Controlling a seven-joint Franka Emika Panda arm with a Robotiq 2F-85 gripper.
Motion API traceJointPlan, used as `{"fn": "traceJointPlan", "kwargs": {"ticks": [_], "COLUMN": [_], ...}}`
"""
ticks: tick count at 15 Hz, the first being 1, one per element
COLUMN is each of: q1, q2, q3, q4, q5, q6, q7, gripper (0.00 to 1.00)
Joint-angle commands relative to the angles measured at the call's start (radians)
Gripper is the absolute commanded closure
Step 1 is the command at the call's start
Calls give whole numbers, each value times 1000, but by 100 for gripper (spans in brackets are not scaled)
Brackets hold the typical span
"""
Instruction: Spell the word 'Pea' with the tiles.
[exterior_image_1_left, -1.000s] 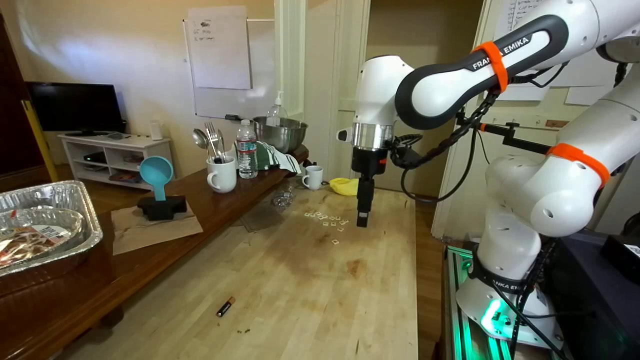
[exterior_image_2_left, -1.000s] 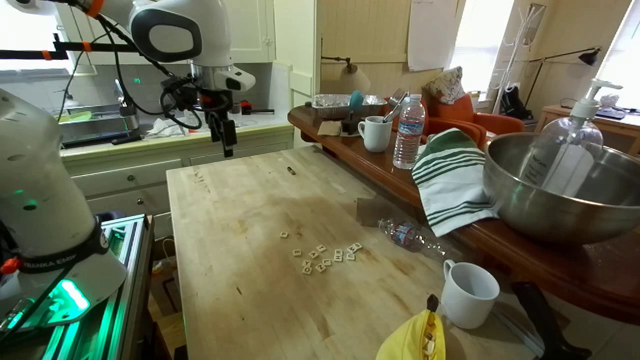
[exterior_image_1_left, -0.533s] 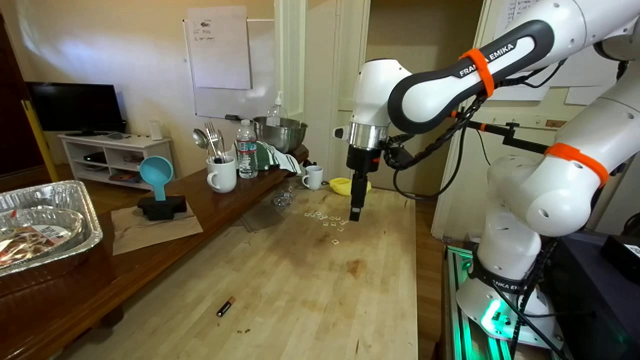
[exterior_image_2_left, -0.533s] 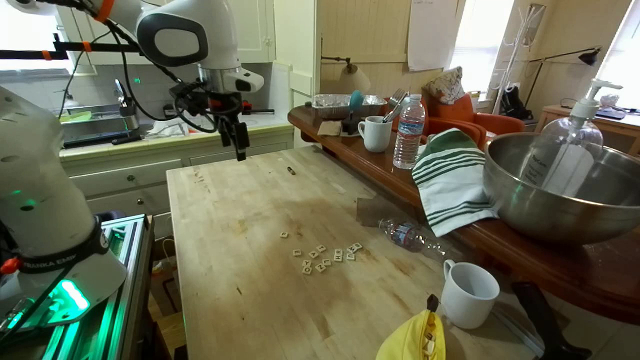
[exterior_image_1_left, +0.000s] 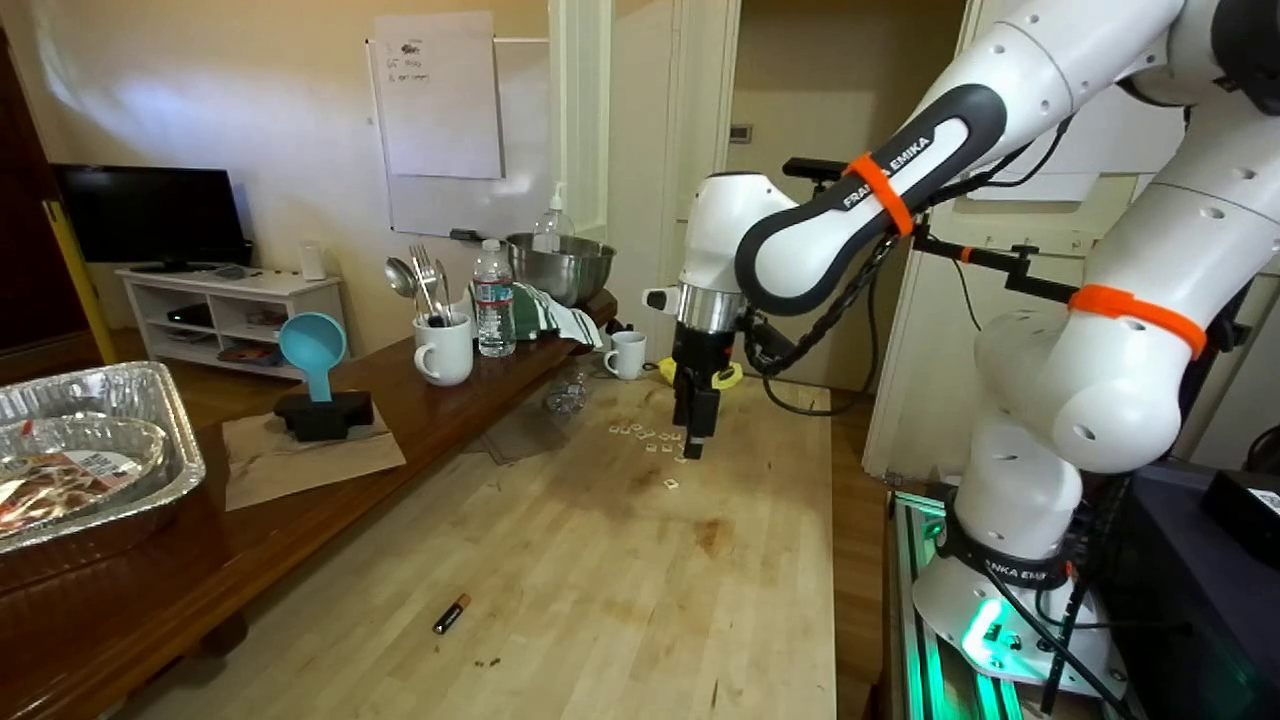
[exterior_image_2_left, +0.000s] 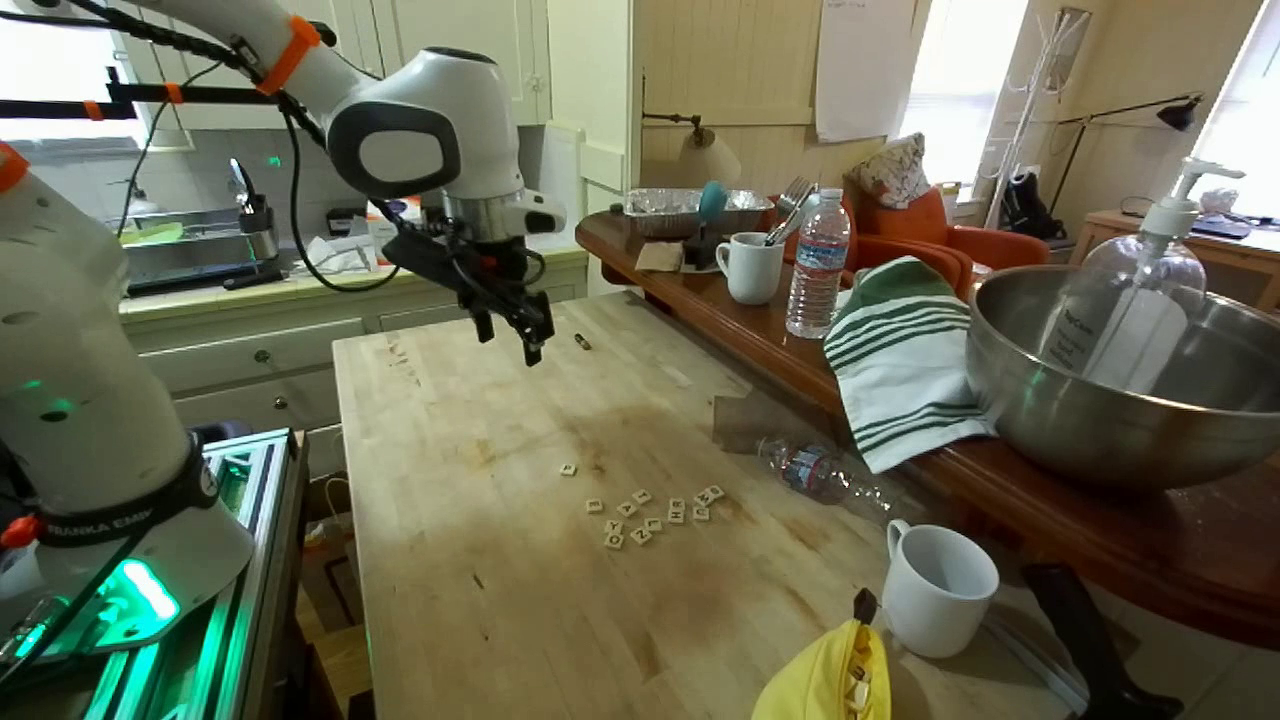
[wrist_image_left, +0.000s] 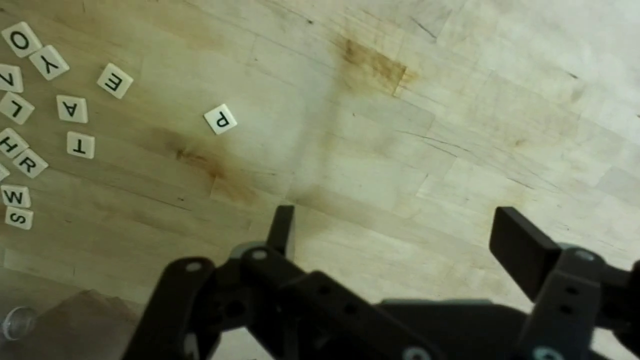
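Note:
The tiles are small cream squares with black letters, lying flat on the wooden table. The P tile (wrist_image_left: 220, 119) lies apart from the cluster; it also shows in both exterior views (exterior_image_1_left: 671, 484) (exterior_image_2_left: 568, 470). The E tile (wrist_image_left: 115, 80) and the A tile (wrist_image_left: 72, 109) lie at the near side of the cluster, with T (wrist_image_left: 80, 145) beside A. Several other tiles crowd the left edge of the wrist view, some cut off. My gripper (wrist_image_left: 394, 212) is open and empty above the table, clear of the tiles. It also shows in both exterior views (exterior_image_1_left: 694, 445) (exterior_image_2_left: 510, 348).
A yellow pouch (exterior_image_2_left: 825, 680), a white mug (exterior_image_2_left: 940, 590) and a clear plastic bottle lying down (exterior_image_2_left: 820, 472) are beyond the tiles. A battery (exterior_image_1_left: 451, 613) lies on the table. A raised wooden ledge (exterior_image_1_left: 330, 490) runs along one side, bearing a steel bowl (exterior_image_2_left: 1120, 430) and a foil tray.
My gripper has come lower and moved over the table, leftward in an exterior view and rightward in an exterior view. Its fingers are still wide apart. The tiles have not moved.

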Motion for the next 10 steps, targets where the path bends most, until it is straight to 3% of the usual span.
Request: {"fn": "traceJointPlan", "kwargs": {"ticks": [1,5,10], "q1": [-19,-42,-57], "q2": [110,181,174], "q3": [-27,-43,-27], "q4": [1,1,3], "q5": [-35,-24,-15], "q6": [74,108,89], "q7": [-73,-121,-94], "gripper": [0,0,0]}}
